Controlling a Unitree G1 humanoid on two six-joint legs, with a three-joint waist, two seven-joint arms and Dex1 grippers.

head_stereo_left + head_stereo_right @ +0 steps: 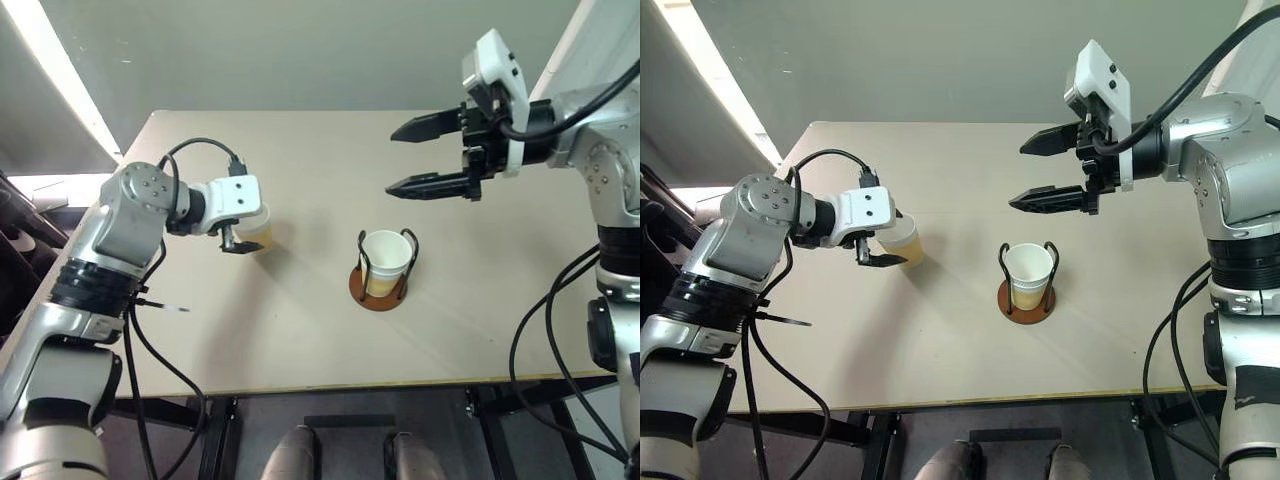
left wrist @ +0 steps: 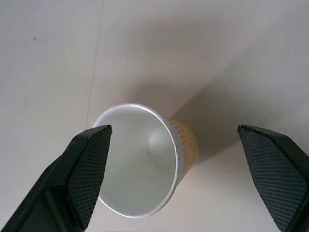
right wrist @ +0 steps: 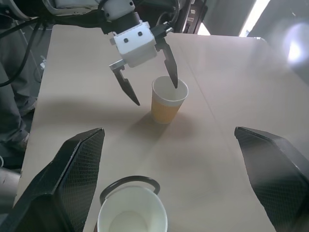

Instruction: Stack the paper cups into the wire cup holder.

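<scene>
A paper cup (image 3: 169,99) stands upright, mouth up, beside the wide-spread left gripper (image 3: 150,89); the right gripper (image 1: 402,158) gapes empty.

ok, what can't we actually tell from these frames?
- Number of cups nested in the wire cup holder: top cup hides any below it.
- Loose cup: the left hand straddles its rim; contact unclear in the right wrist view.
- Loose cup's base: hidden by its wall, left wrist view.
</scene>
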